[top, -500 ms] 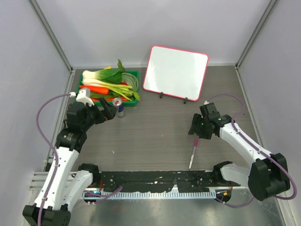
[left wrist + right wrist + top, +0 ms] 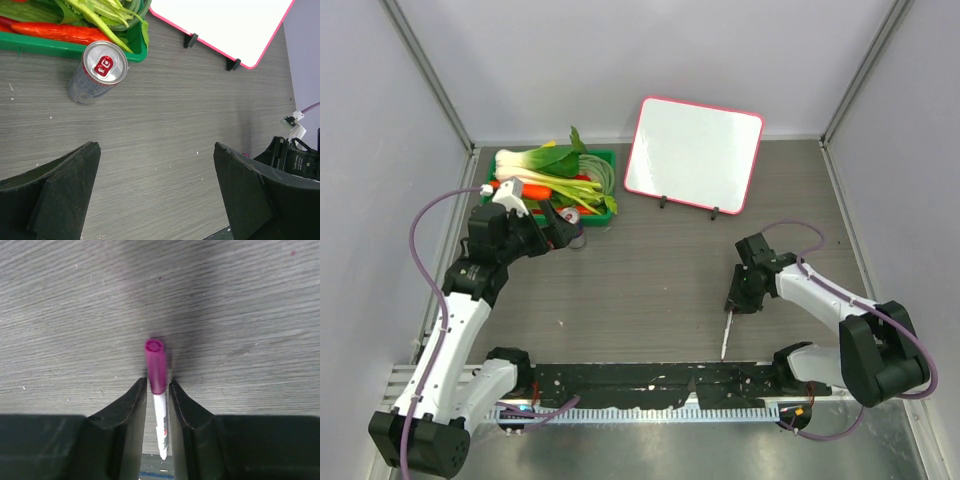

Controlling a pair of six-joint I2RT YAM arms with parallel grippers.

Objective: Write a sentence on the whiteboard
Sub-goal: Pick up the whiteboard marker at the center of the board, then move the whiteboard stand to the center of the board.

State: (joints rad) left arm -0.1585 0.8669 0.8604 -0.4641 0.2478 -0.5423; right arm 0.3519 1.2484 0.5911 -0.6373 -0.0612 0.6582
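Note:
The whiteboard (image 2: 692,153) stands tilted on two black feet at the back of the table, pink-framed, its face blank; no sentence shows on it. Its lower edge shows in the left wrist view (image 2: 225,20). A marker (image 2: 727,335) with a white barrel and magenta cap lies on the table at the front right. My right gripper (image 2: 735,300) is down at the marker's capped end, its fingers closing on either side of the marker (image 2: 156,367). My left gripper (image 2: 555,232) is open and empty above the table near the can.
A green tray (image 2: 605,155) of leeks, carrots and greens sits at the back left. A silver drink can (image 2: 577,235) with a red tab stands just in front of it and shows in the left wrist view (image 2: 97,70). The rail with the arm bases runs along the near edge.
My right gripper has dropped and moved toward the near edge onto the marker's capped end and is closing round it. My left arm has shifted slightly toward the tray. The marker lies where it was.

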